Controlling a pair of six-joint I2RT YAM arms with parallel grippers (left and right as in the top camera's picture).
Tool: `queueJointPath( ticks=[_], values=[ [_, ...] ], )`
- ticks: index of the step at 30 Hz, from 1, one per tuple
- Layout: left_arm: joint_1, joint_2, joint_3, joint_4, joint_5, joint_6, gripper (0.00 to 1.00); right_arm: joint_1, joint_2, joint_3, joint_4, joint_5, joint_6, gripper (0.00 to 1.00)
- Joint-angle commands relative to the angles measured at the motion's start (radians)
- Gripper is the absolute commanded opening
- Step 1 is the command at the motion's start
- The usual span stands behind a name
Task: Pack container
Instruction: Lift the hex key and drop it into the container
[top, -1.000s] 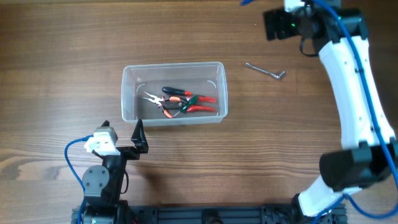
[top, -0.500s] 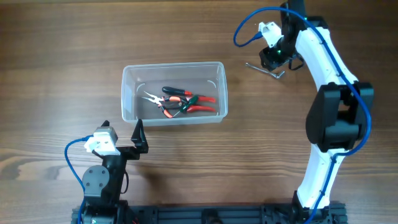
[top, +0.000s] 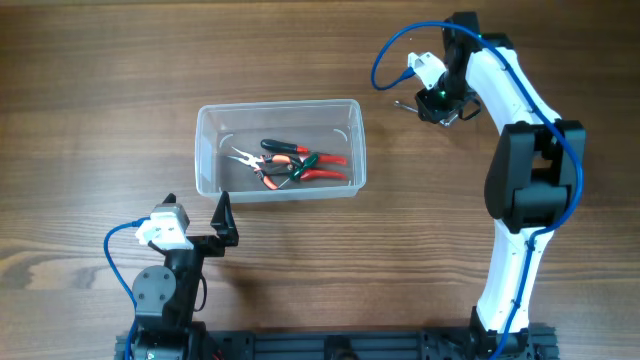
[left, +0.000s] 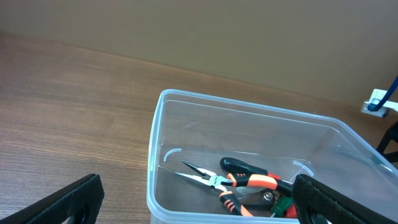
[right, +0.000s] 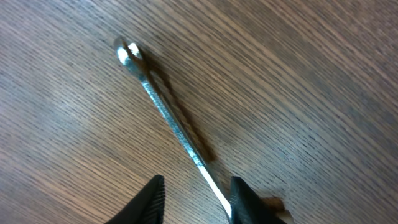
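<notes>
The brown wood-grain table (top: 100, 80) fills the view, with the container (top: 205, 150) near its middle holding pliers (top: 300, 165). My left gripper (top: 226, 222) sits spread at its 7 o'clock. My right gripper (right: 199, 190), at its 2 o'clock, is spread astride a wrench (right: 168, 118).

Clear see-through plastic container (top: 278, 105), rectangular, rounded corners, rim all round. Sitting upright and open-topped on the wood table (top: 100, 80), a bit left of centre. Holding a small pile of pliers (top: 296, 166), mostly toward the right end.
</notes>
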Motion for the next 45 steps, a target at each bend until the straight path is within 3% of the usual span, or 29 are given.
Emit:
queueJointPath(
  ticks=[1,6,7,8,10,19,27,33,37,45],
  values=[
    [0.006,0.003,-0.004,-0.001,-0.003,-0.009,1.00,0.009,0.025,-0.014,0.014,-0.024,0.024,0.30],
    [0.006,0.003,-0.004,-0.001,-0.003,-0.009,1.00,0.009,0.025,-0.051,0.029,-0.023,0.034,0.29],
    [0.006,0.003,-0.004,-0.001,-0.003,-0.009,1.00,0.009,0.025,-0.062,0.032,-0.023,0.034,0.30],
    [0.006,0.003,-0.004,-0.001,-0.003,-0.009,1.00,0.009,0.025,-0.086,0.043,-0.023,0.035,0.38],
    [0.006,0.003,-0.004,-0.001,-0.003,-0.009,1.00,0.008,0.025,-0.105,0.061,-0.007,0.046,0.41],
    [0.006,0.003,-0.004,-0.001,-0.003,-0.009,1.00,0.008,0.024,-0.112,0.063,0.009,0.139,0.04],
    [0.006,0.003,-0.004,-0.001,-0.003,-0.009,1.00,0.019,-0.071,0.157,-0.183,0.029,0.375,0.04],
    [0.006,0.003,-0.005,-0.001,-0.003,-0.009,1.00,0.131,-0.230,0.320,-0.273,-0.098,0.395,0.04],
    [0.006,0.003,-0.004,-0.001,-0.003,-0.009,1.00,0.274,-0.306,0.320,-0.194,-0.103,0.320,0.04],
    [0.006,0.003,-0.004,-0.001,-0.003,-0.009,1.00,0.590,-0.212,0.278,-0.145,-0.090,-0.087,0.04]
  ],
)
